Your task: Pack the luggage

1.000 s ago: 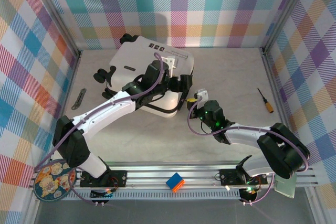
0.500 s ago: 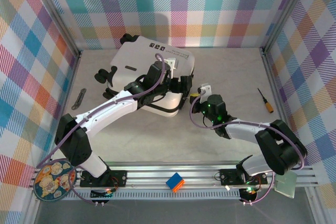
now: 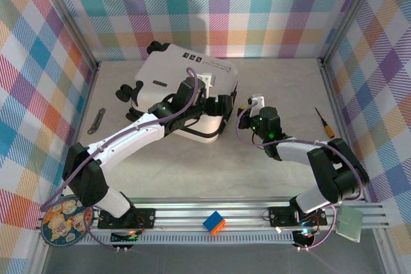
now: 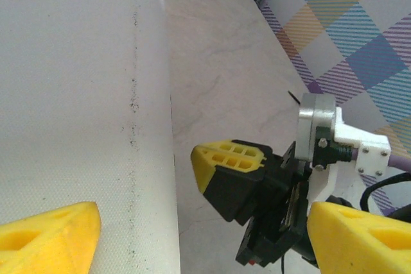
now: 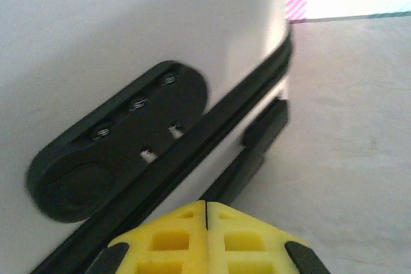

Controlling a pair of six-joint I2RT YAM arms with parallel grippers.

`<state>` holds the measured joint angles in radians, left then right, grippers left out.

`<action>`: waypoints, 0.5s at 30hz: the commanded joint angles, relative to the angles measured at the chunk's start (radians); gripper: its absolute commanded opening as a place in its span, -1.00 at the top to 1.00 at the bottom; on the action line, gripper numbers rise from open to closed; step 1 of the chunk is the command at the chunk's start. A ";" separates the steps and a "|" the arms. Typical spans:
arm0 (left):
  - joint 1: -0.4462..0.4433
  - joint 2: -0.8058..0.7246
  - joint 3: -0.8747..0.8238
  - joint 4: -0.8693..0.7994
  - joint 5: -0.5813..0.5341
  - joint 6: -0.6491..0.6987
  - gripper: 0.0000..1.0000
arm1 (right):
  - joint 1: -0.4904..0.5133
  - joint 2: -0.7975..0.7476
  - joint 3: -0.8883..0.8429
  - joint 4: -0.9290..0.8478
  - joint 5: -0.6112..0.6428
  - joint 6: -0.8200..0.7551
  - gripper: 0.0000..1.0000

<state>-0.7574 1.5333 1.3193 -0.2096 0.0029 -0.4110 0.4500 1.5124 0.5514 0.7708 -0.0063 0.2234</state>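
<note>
The luggage [image 3: 183, 78] is a white hard-shell suitcase lying shut and flat at the back left of the table. My left gripper [image 3: 223, 108] hangs open over its right edge; in the left wrist view [image 4: 205, 242] one yellow finger [image 4: 48, 235] is over the white shell [image 4: 77, 94] and the other beyond the edge. My right gripper [image 3: 243, 115] is shut with nothing between its tips. In the right wrist view its tips [image 5: 207, 219] point at the black zipper seam [image 5: 192, 158], close to the black lock plate [image 5: 115, 139] and a black zipper pull [image 5: 257, 142]. The left wrist view catches the right gripper [image 4: 225, 158] too.
A screwdriver [image 3: 323, 122] lies at the right, and a small metal tool [image 3: 97, 120] near the left wall. On the front rail sit a colourful plate [image 3: 63, 220], a cube [image 3: 214, 222] and a pale green square [image 3: 349, 230]. Plaid walls close three sides.
My right gripper has moved farther back and slightly right along the suitcase's right side, still shut. The left arm has barely shifted.
</note>
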 commanded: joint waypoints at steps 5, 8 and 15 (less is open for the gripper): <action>0.009 -0.040 -0.034 -0.057 0.018 -0.008 -0.68 | -0.007 0.039 -0.061 0.134 -0.208 -0.013 0.78; 0.009 -0.054 -0.040 -0.056 0.020 -0.011 -0.67 | -0.008 0.053 -0.093 0.168 -0.239 0.005 0.69; 0.010 -0.066 -0.038 -0.060 0.017 -0.006 -0.67 | -0.007 0.101 -0.130 0.217 -0.309 0.023 0.42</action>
<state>-0.7563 1.4956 1.2976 -0.2363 0.0093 -0.4110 0.4500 1.5967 0.4259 0.9092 -0.2527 0.2348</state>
